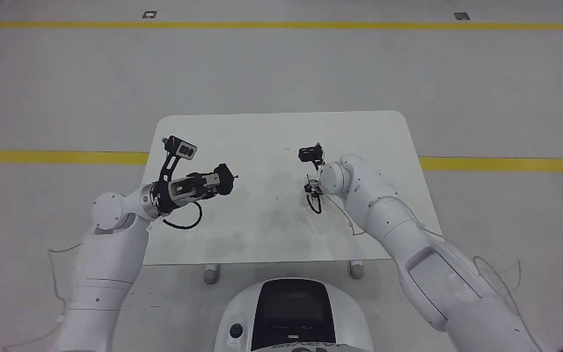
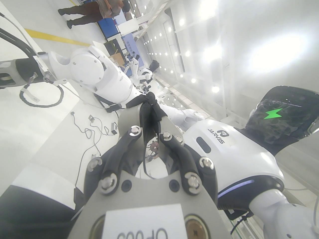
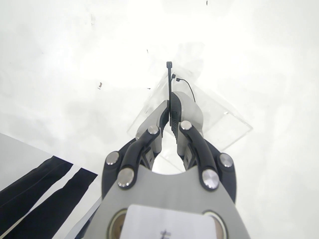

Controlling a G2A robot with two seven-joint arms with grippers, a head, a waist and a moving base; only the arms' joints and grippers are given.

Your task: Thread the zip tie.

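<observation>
White counter [image 1: 264,141], two pincers, one black zip tie gripped.
Left pincer [image 2: 149,108]: fingers pressed together above the counter's left half; load unclear. Right pincer [image 3: 170,105]: clenched on the zip tie [image 3: 170,80], head end past the tips, over a clear box [image 3: 224,125] holding a second tie [image 3: 189,88].
</observation>
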